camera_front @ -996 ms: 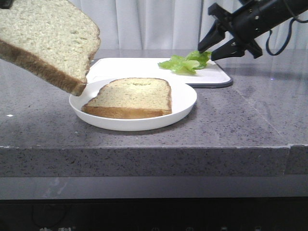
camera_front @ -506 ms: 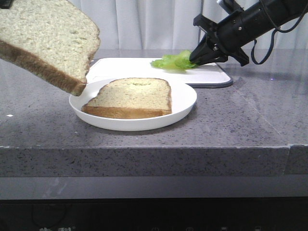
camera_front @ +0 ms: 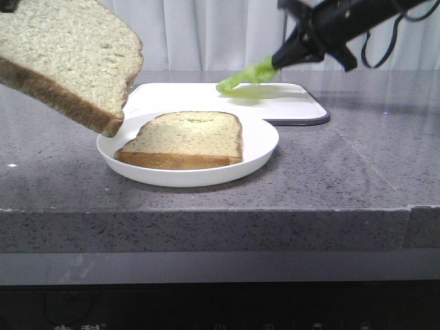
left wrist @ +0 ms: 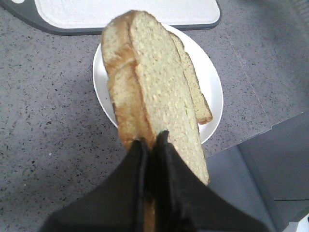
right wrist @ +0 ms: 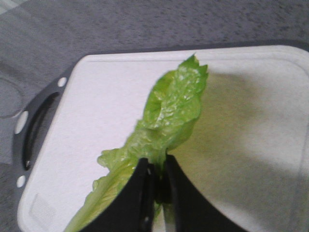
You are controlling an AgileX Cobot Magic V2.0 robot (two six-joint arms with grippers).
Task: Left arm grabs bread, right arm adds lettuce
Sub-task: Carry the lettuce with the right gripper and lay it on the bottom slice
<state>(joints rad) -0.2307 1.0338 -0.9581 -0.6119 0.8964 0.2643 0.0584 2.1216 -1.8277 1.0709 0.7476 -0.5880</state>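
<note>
The right gripper (right wrist: 157, 193) pinches the lettuce (camera_front: 244, 74) at upper right, above the cutting board (camera_front: 302, 110). Lift and carry it toward the lower slice (camera_front: 184, 137) at centre. The left gripper (left wrist: 150, 150) clamps the bread (camera_front: 65, 55) upper left.

The bread (camera_front: 65, 55) has a pale yellowish face flecked with darker specks and a golden-brown crust; the second slice (camera_front: 184, 139) on the plain white plate (camera_front: 261, 148) looks the same, only darker on top. The lettuce (camera_front: 246, 75) is bright light green (a touch darker along its frilly edge). Both pincers, left (left wrist: 150, 145) and right (right wrist: 158, 180), are matte black. The cutting board (camera_front: 289, 103) is white with a dark grey rim. The tabletop (camera_front: 357, 172) is grey with fine speckling.
</note>
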